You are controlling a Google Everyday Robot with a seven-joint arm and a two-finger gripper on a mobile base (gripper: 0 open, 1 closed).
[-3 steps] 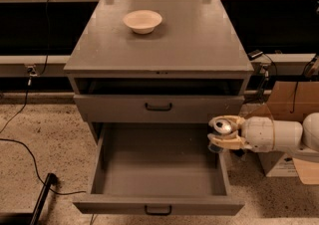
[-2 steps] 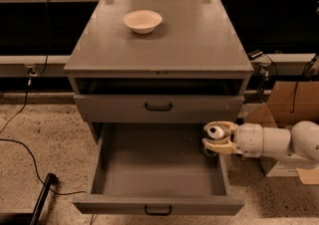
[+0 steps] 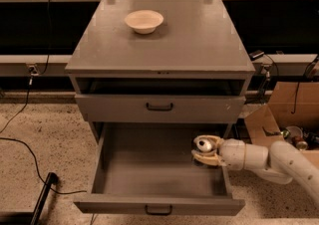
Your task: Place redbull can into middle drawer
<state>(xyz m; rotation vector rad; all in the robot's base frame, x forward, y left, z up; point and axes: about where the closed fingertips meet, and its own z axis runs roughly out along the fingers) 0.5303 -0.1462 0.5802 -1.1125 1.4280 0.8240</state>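
The task is well along but not finished. The middle drawer stands pulled out, its plain grey inside bare, so the opening step is done. The hand reaches in from the right and hangs over the drawer's right side, just inside its right wall, with its fingers clamped on the redbull can. The can stands upright in the grip, with its silver top facing the camera. It looks to be above the drawer floor rather than resting on it, though the height is hard to judge. What is left is lowering the can, letting go and pulling the arm clear. On the bench above, the cream bowl sits untouched.
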